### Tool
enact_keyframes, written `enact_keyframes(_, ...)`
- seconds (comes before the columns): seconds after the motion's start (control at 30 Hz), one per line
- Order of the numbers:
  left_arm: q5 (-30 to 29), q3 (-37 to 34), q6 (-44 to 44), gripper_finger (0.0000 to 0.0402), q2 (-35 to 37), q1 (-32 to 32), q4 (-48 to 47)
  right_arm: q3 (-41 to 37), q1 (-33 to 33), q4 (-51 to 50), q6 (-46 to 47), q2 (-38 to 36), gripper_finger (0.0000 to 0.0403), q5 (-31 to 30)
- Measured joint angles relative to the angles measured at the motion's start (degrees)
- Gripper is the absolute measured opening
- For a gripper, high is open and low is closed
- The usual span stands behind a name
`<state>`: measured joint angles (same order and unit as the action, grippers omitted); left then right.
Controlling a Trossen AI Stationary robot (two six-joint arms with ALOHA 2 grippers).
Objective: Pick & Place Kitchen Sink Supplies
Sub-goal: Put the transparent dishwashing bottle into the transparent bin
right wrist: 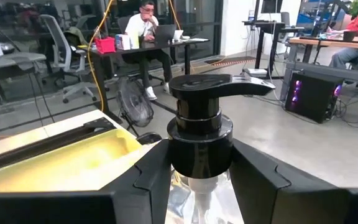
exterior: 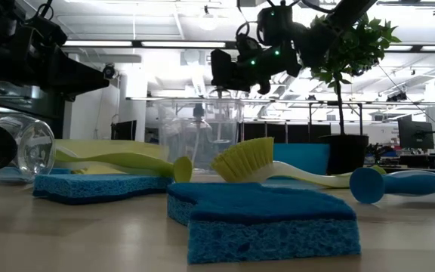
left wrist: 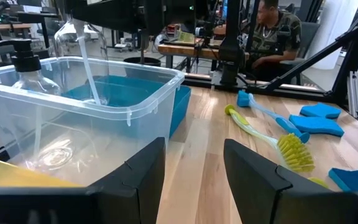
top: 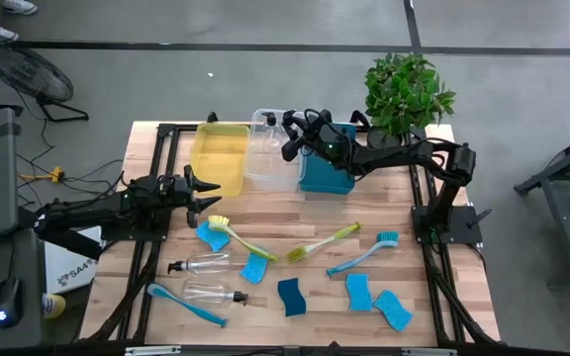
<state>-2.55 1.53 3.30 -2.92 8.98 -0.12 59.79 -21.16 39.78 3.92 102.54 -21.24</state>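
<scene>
My right gripper (top: 290, 138) is shut on a clear bottle with a black pump top (right wrist: 201, 118), over the clear bin (top: 270, 163). A second pump bottle (left wrist: 27, 68) stands inside that bin. My left gripper (top: 209, 194) waits open at the table's left, near the yellow bin (top: 219, 156). Lying on the wood are two clear bottles (top: 204, 265), yellow-green brushes (top: 240, 237) and blue ones (top: 364, 255), and several blue sponges (top: 292, 297). My right gripper pinches the bottle's black collar (right wrist: 199, 146), just under the pump head, between its two fingers. They come level from the table's right side. The bottle hangs upright below them, its dip tube (left wrist: 87, 71) reaching down into the clear bin; whether its base rests there I cannot tell.
A teal bin (top: 325, 173) stands right of the clear one, under my right arm. A potted plant (top: 409, 89) is at the far right corner. Sponges and brushes fill the table's near half (exterior: 270, 219). People sit at desks beyond the table (left wrist: 272, 31).
</scene>
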Motion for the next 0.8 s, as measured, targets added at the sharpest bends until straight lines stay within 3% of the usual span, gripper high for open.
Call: enact_keyframes(0.8, 0.0, 0.02, -0.02, 0.016, -0.01, 0.01, 0.0, 0.02, -1.38, -3.6, 1.19, 0.0, 0.0147, 2.1)
